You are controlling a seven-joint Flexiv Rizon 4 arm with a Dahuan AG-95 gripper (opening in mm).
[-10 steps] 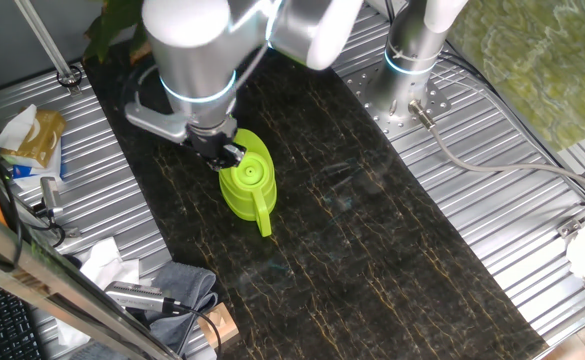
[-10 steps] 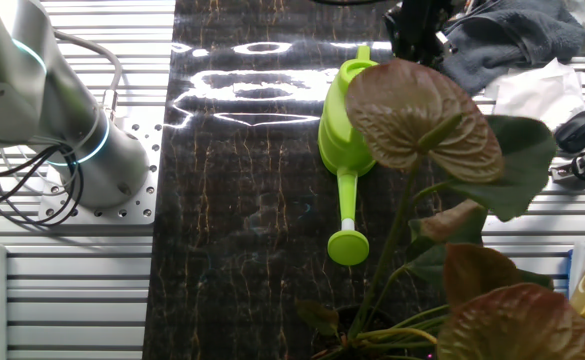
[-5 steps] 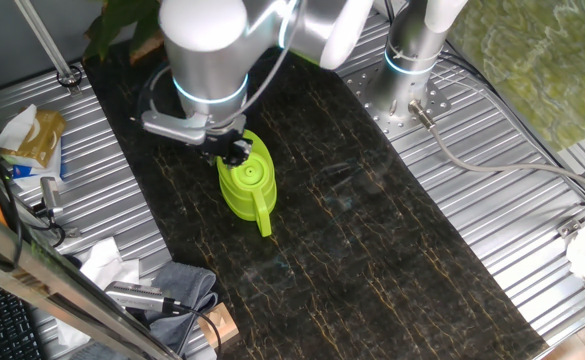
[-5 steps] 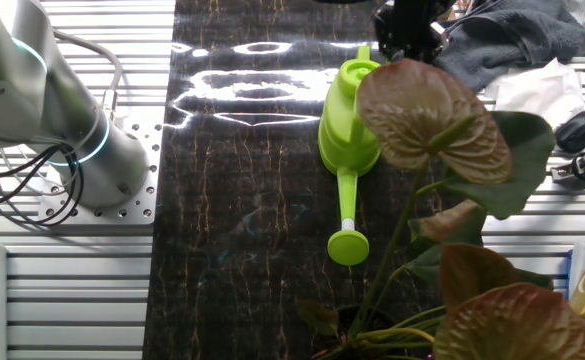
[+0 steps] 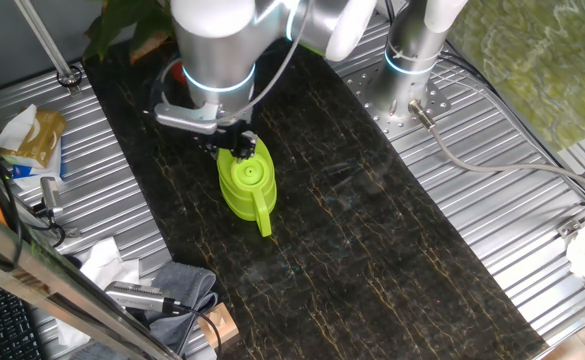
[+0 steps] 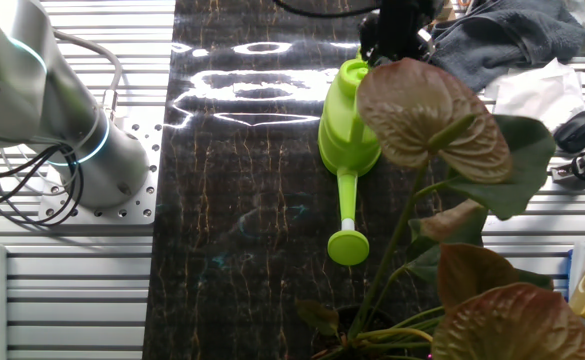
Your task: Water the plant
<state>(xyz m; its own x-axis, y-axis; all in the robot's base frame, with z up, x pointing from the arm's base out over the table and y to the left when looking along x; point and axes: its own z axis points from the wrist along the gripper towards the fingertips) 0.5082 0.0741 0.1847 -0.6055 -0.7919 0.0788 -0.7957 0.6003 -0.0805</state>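
the plant (image 6: 442,200) stands at the near end of the dark counter (image 6: 242,250) in the other fixed view. past it lies the lime-green watering can (image 6: 347,130), mid-counter. farther on, the gripper (image 5: 236,150) hangs over the can's top; its opening cannot be told.

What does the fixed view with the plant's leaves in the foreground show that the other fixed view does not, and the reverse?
Only the leaf-foreground view shows the plant close up, with reddish-brown and dark green leaves, and the watering can's long spout with its round rose pointing toward the plant. Only the other view shows the gripper from above at the can's rim, the can's handle, and the clutter along the table's left edge. Both share the lime-green can lying on the dark mat and the arm's base.
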